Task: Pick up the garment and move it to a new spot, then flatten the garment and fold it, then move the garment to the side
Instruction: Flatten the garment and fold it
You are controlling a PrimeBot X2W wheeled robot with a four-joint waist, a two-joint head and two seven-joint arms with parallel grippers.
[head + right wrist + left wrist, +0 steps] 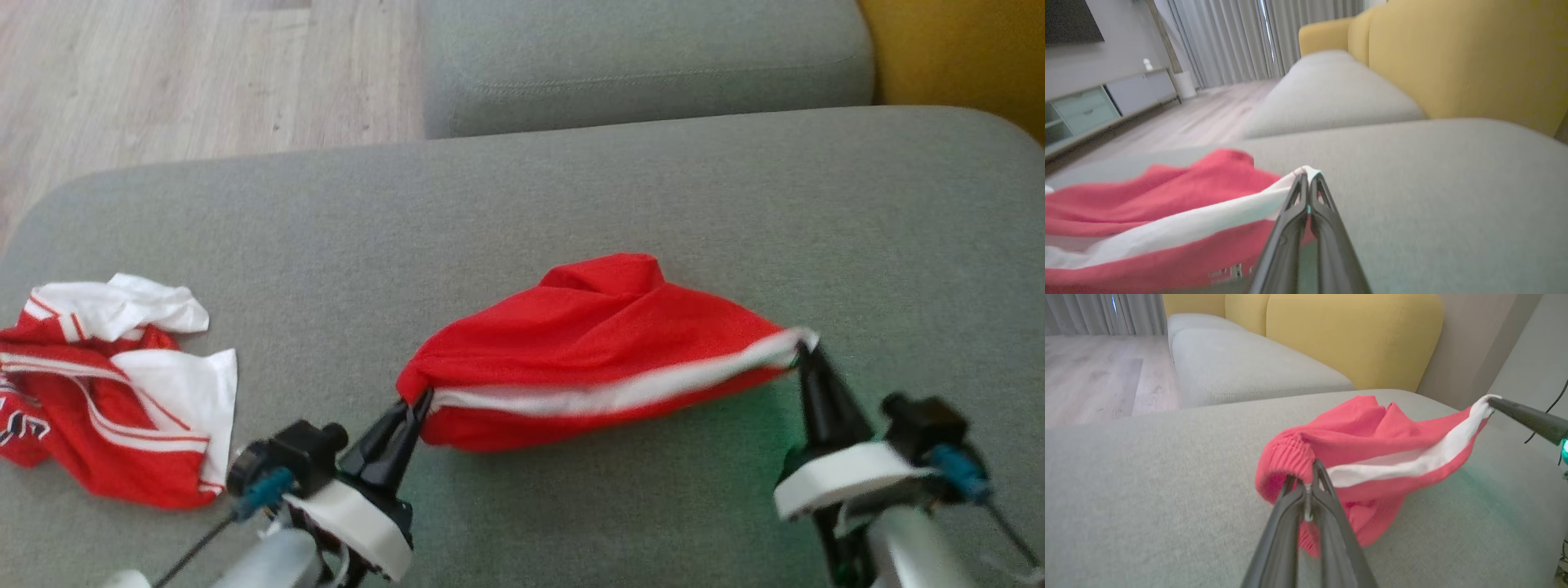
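Observation:
A red garment (588, 343) with a white stripe hangs stretched between my two grippers just above the grey sofa cushion (522, 188). My left gripper (416, 402) is shut on the garment's ribbed left end; the left wrist view shows that red cuff (1286, 461) bunched around the pinched fingertips. My right gripper (804, 353) is shut on the white-edged right corner, which the right wrist view shows as white cloth (1308, 171) caught at the tips. The garment's middle (1167, 212) sags toward the cushion.
A second red and white garment (114, 384) lies crumpled at the cushion's left end. Behind are another grey cushion (645, 57), a yellow backrest (1355, 335) and wooden floor (188, 73) at the far left.

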